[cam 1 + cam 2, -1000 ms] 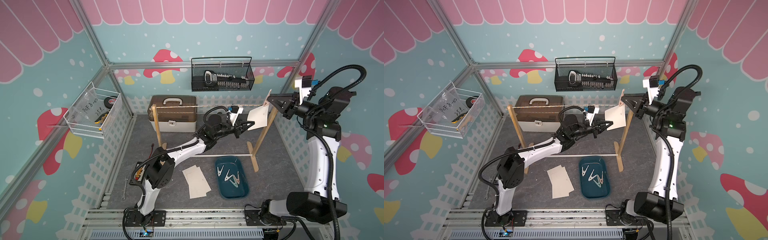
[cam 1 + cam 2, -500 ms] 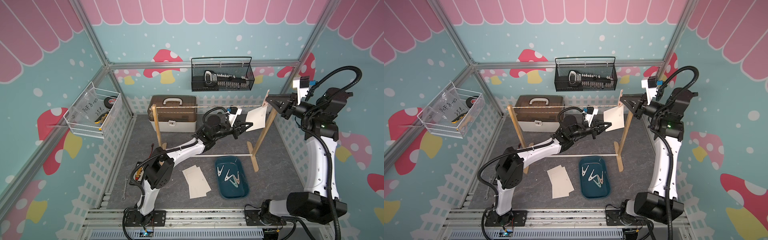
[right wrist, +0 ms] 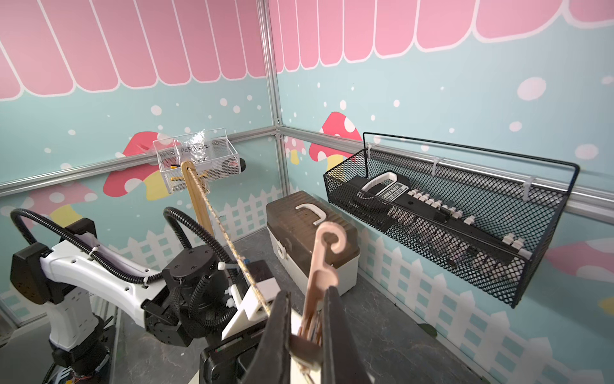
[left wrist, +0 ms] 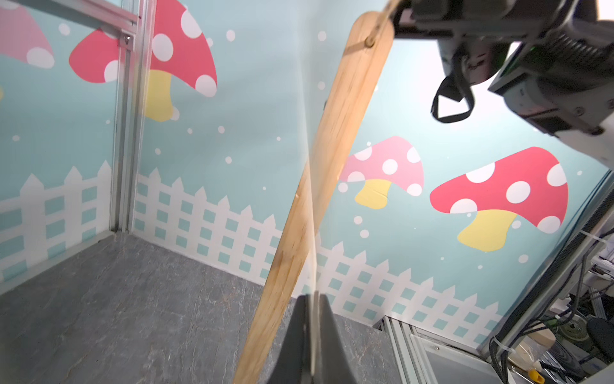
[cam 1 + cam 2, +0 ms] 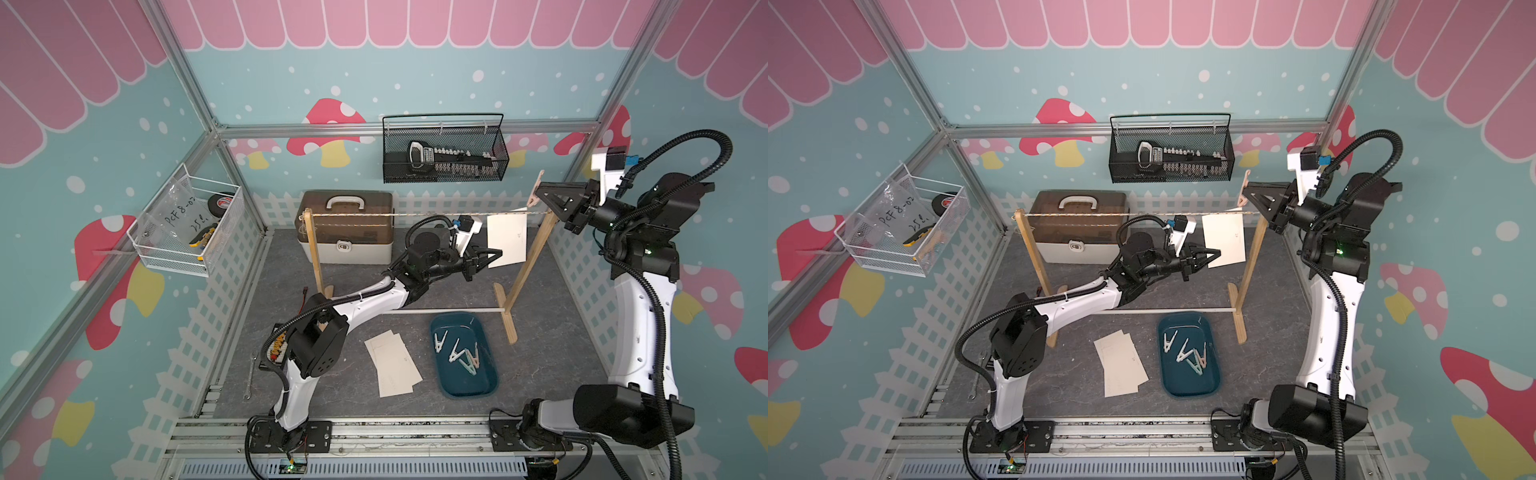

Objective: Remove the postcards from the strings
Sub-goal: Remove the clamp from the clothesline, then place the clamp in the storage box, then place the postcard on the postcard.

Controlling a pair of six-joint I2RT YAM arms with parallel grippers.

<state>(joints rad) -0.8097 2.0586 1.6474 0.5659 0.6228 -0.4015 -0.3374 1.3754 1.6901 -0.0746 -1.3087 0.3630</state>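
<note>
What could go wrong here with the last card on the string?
The left gripper holds the postcard by one lower corner; pulling before the clothespin lets go could tear it. The right gripper squeezes the clothespin beside the wooden post; a tug might drag the string and tip the stand.

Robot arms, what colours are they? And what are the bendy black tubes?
The left arm and right arm have smooth white shells and chunky black joints. The bendy tubes are ribbed black cable hoses. The left tool and right tool are black with pointed fingers.
</note>
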